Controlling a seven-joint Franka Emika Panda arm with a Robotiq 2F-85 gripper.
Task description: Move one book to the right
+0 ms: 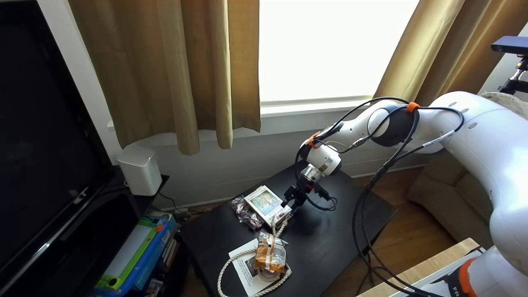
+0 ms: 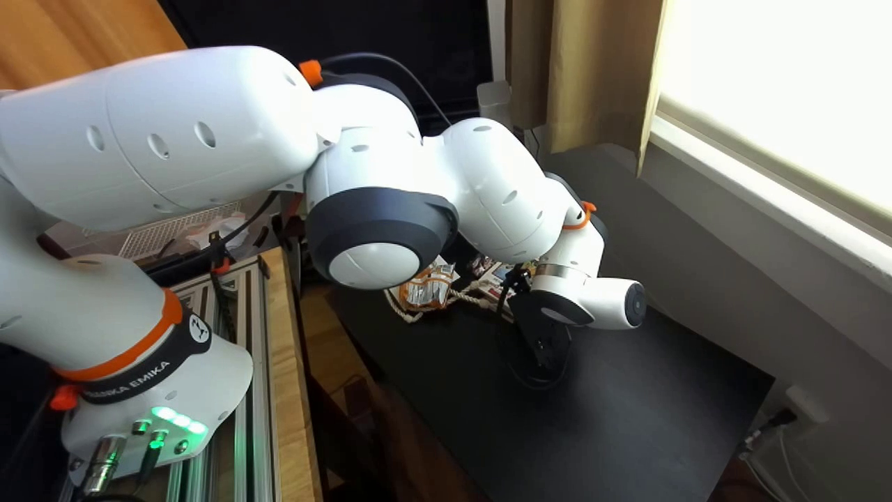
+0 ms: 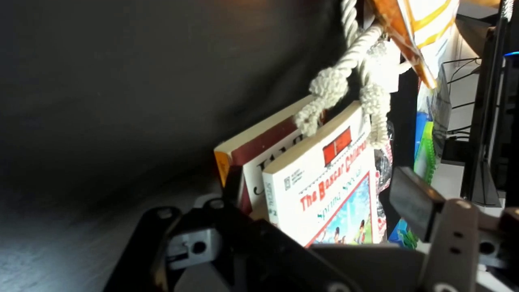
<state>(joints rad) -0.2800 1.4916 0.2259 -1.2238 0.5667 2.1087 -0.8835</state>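
The book [image 3: 284, 202], white-edged with a coloured picture in the middle, lies on a second book [image 3: 263, 146] that has a maroon stripe. In an exterior view the book [image 1: 266, 202] rests on the black table, its picture greenish. My gripper [image 3: 324, 192] stands open at the stack's near edge, the two books showing in the wide gap between its fingers. One finger [image 3: 233, 182] overlaps the lower book's spine edge; whether it touches, I cannot tell. In an exterior view the gripper [image 1: 288, 206] is low beside the stack. The arm mostly hides the books in an exterior view.
A knotted white rope [image 3: 328, 87] reaches over the books' edge. An orange-and-white packet [image 1: 270, 253] sits on a larger white book [image 1: 243, 268]. A dark crinkled packet [image 1: 247, 212] lies against the stack. The black table [image 2: 627, 418] extends past the gripper toward the wall.
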